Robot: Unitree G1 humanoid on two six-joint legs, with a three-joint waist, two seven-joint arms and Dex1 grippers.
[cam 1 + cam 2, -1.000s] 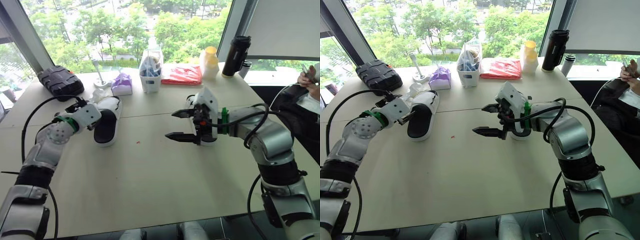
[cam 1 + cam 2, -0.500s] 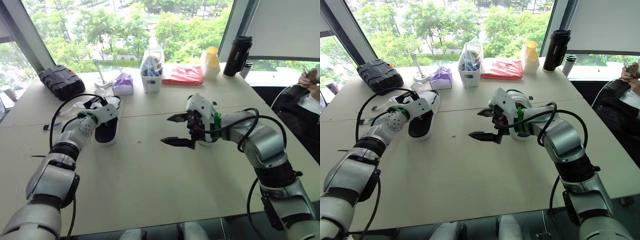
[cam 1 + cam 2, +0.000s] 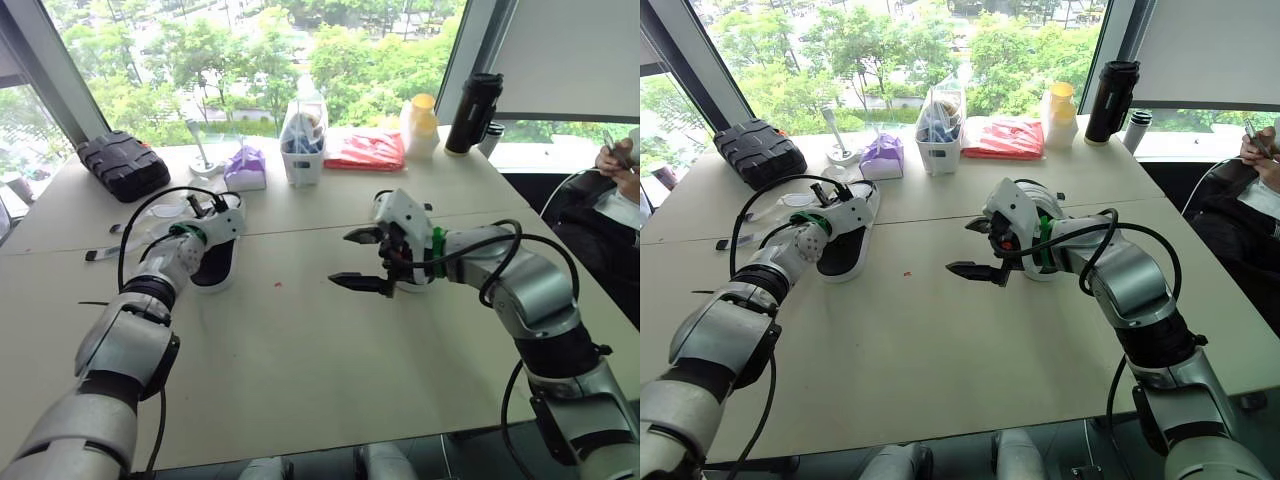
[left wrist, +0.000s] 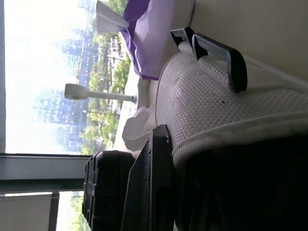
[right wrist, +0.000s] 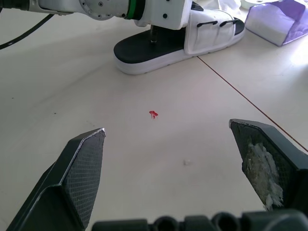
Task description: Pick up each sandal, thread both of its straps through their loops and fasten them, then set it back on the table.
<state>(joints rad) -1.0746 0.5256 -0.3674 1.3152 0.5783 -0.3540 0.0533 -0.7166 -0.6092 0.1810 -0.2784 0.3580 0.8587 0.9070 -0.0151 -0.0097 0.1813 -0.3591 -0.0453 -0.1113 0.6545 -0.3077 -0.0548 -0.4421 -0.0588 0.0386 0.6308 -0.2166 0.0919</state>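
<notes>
Smooth beige table [image 3: 300, 340] under woven-strapped, black-soled sandal [image 5: 211, 31]

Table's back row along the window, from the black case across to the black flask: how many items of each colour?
Black: 2, the case and the flask
White: 3, the stand, the tub and the yellow-capped bottle
Purple: 1, the tissue pack
Red: 1, the packet
Total: 7

I'm working in what looks like an office meeting room: a wide pale table [image 3: 300, 340] beside tall windows [image 3: 250, 60] over treetops, a roller blind [image 3: 570, 50], a seated person [image 3: 622, 175] alongside.
</notes>
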